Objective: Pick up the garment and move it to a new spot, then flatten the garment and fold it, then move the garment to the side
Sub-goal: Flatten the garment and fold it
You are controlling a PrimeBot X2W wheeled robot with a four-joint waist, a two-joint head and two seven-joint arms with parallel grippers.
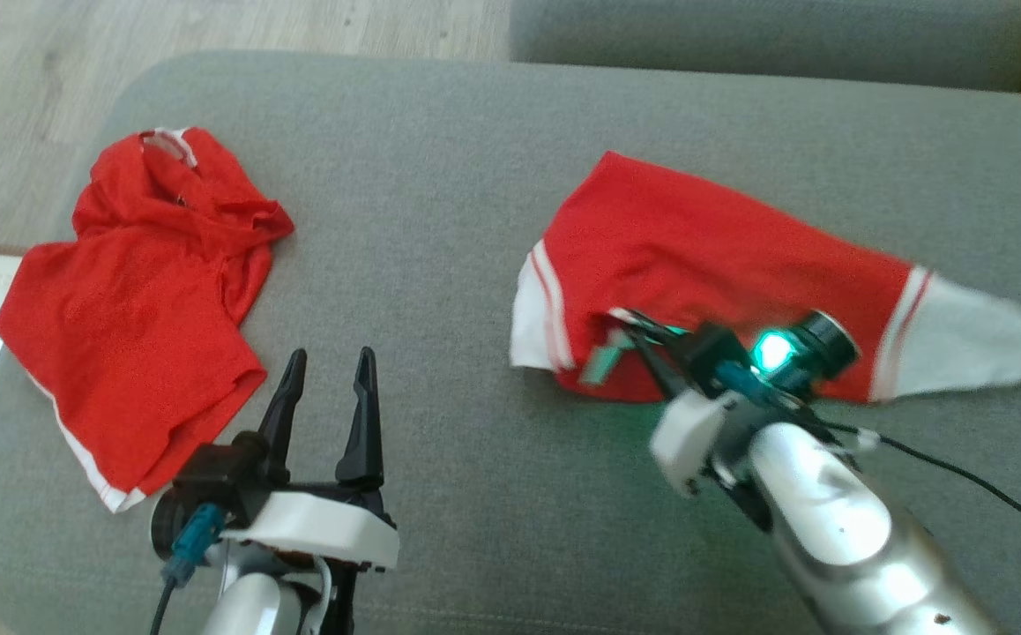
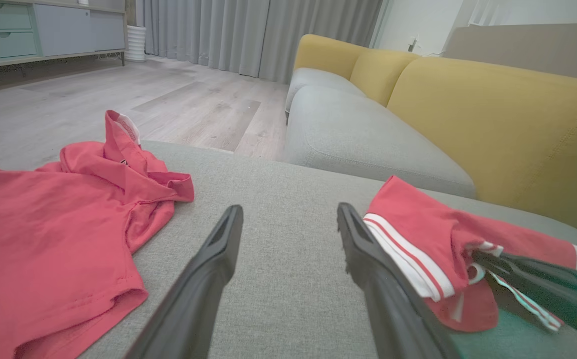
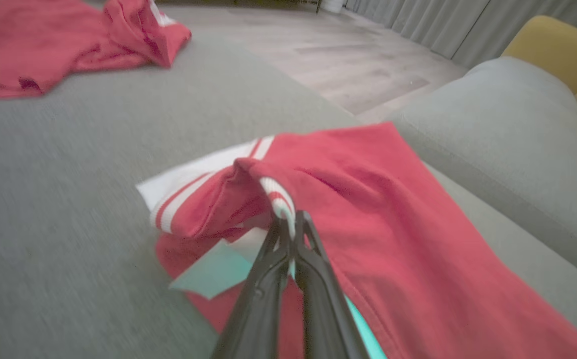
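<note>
The garment point(image 1: 722, 247) is red with white, red-striped sleeves and lies crumpled on the right half of the grey cushion point(image 1: 440, 176). My right gripper point(image 1: 629, 319) is shut on its striped edge near the front left corner. In the right wrist view the closed fingers point(image 3: 291, 219) pinch a raised fold of the garment point(image 3: 368, 199), lifting it slightly. My left gripper point(image 1: 331, 357) hovers open over bare cushion between the two clothes, holding nothing. In the left wrist view its fingers point(image 2: 289, 209) frame grey fabric, with the garment point(image 2: 428, 224) and the right gripper point(image 2: 478, 257) to the right.
A second red garment point(image 1: 131, 300) lies bunched at the cushion's left end, near its edge. A grey sofa seat point(image 2: 358, 134) with a yellow backrest point(image 2: 493, 114) stands beyond. Wood floor point(image 2: 119, 94) lies past the far left. A black cable point(image 1: 960, 472) trails from my right arm.
</note>
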